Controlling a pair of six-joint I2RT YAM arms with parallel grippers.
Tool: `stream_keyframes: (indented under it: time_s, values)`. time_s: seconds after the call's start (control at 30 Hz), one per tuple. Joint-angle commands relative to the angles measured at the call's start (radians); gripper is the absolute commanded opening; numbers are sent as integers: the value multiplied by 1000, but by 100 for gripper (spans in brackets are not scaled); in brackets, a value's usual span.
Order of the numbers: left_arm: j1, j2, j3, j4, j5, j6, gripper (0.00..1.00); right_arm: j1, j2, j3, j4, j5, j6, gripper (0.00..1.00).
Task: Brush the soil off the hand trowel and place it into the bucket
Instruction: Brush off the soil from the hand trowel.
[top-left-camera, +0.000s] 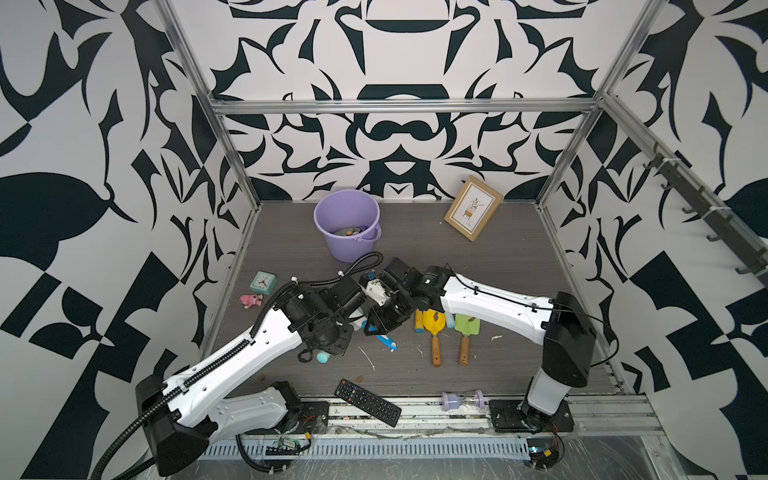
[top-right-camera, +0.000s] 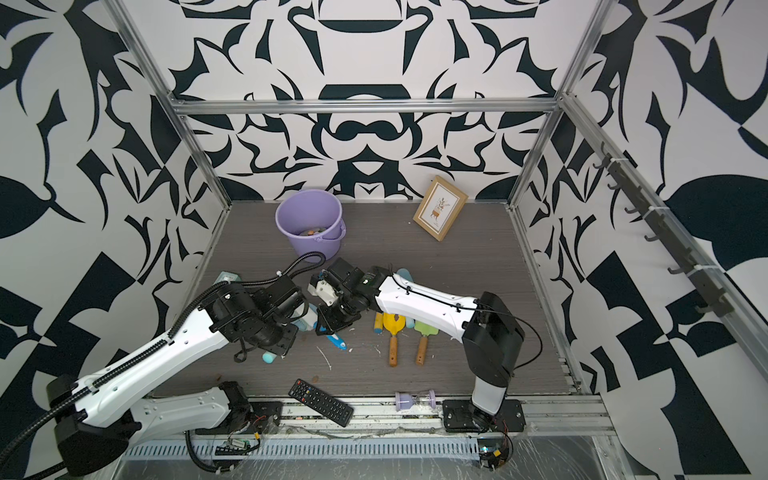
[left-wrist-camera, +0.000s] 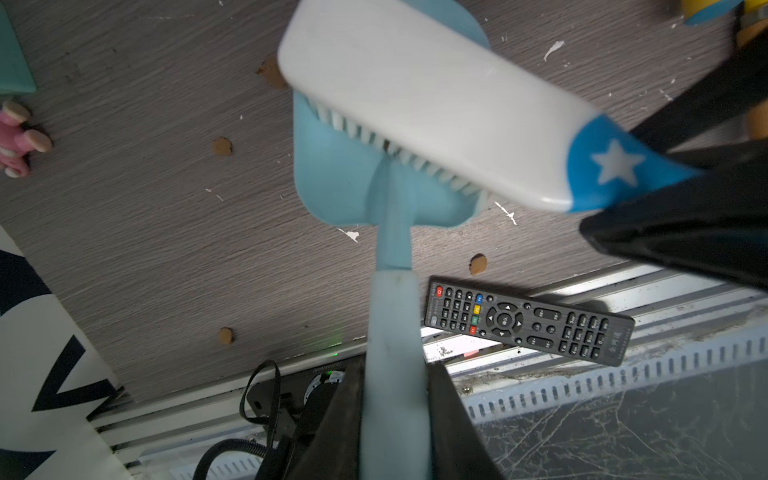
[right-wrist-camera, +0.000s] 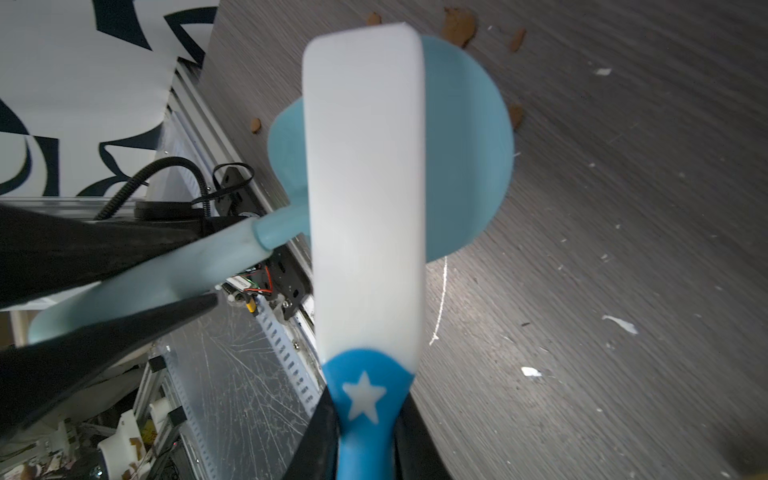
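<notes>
My left gripper (left-wrist-camera: 395, 386) is shut on the pale handle of the light-blue hand trowel (left-wrist-camera: 332, 174), held above the table. My right gripper (right-wrist-camera: 365, 424) is shut on the blue star-marked handle of a white brush (right-wrist-camera: 365, 187). The brush lies across the trowel's blade (right-wrist-camera: 465, 145), bristles down on it. Brown soil (left-wrist-camera: 222, 146) lies in small clumps on the table under the blade, with more soil (right-wrist-camera: 459, 27) past its tip. The lilac bucket (top-left-camera: 349, 249) stands upright at the back, with some items inside; in both top views it is behind the arms (top-right-camera: 316, 249).
A yellow trowel (top-left-camera: 434, 332) and a green trowel (top-left-camera: 466, 332) lie right of the grippers. A remote (top-left-camera: 368, 402) and an hourglass (top-left-camera: 462, 401) sit at the front edge. A clock (top-left-camera: 263, 282) and pink toy (top-left-camera: 251, 300) are left, a picture frame (top-left-camera: 473, 208) back right.
</notes>
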Motion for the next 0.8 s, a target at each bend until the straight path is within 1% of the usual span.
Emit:
stream_keyframes:
  time_s: [0.0,0.17,0.23,0.33,0.47,0.57,0.7,0.77]
  values:
    - [3,7,6,-52,-22,-8,0,-30,-29,37,-86,81,-38,0]
    - [10,29,9,-53,-24,-8,0,-39,-68,41,-103,107,-43,0]
    - [11,36,11,-55,-26,-9,0,-39,-93,35,-91,93,-43,0]
    - [12,40,12,-56,-29,-11,0,-18,-111,38,-73,22,-51,0]
    - [13,48,19,-62,-44,-12,0,13,-83,65,-119,-10,-85,0]
    - [13,54,23,-67,-55,-11,0,31,-63,66,-128,-57,-98,0]
    - [13,62,26,-69,-59,-10,0,32,-12,78,-162,-70,-128,0]
    - [13,63,29,-70,-62,-10,0,22,23,89,-194,-51,-146,0]
